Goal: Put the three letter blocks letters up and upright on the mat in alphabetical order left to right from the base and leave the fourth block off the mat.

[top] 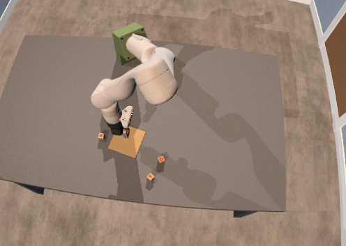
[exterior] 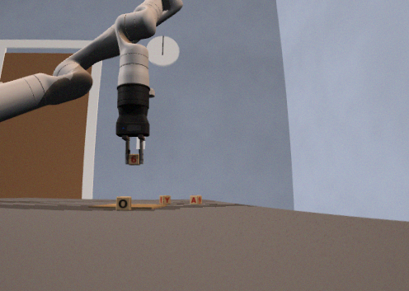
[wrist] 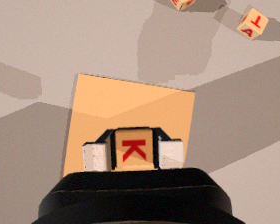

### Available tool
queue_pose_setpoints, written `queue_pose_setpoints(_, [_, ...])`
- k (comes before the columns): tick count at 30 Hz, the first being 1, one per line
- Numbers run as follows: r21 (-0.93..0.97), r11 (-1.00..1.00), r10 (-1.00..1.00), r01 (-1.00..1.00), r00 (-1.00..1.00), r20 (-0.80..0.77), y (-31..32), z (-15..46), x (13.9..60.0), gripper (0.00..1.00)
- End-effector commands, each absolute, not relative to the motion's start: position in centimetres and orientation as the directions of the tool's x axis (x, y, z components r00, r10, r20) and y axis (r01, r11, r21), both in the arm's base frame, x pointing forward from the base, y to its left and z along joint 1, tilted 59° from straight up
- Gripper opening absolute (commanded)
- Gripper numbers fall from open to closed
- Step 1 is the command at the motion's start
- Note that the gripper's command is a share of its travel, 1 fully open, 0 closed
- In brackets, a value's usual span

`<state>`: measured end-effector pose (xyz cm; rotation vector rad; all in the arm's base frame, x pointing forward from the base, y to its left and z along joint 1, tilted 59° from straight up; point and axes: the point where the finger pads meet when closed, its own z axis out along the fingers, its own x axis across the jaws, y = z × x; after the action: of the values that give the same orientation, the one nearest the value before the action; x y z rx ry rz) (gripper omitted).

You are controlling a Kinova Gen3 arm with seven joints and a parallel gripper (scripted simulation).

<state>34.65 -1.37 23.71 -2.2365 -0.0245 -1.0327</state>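
The jaws of the gripper (top: 125, 133) (exterior: 134, 159) (wrist: 134, 148) grip the K block (top: 126, 130) (exterior: 133, 159) (wrist: 134, 149) by opposite sides, leaving its letter uppermost. It hangs above the mat (top: 127, 149) (exterior: 144, 207) (wrist: 126, 106), probably for placing. The fourth block (top: 101, 136) (exterior: 124, 204) sits off it, as required. Beyond, the T block (top: 150, 177) (exterior: 195, 199) (wrist: 253, 23) and its round-lettered neighbour (top: 160, 159) (exterior: 165, 199) (wrist: 182, 4) still need bringing over.
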Motion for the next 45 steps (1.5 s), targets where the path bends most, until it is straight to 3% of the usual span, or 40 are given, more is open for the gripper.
queue_pose_setpoints(1, [-0.499,-0.820,-0.195,0.279,0.684,0.703,0.5,25.0,33.4,0.49])
queue_pose_setpoints(45, [-0.491,-0.827,-0.186,0.274,0.691,0.698,2.4,23.5,34.7,0.49])
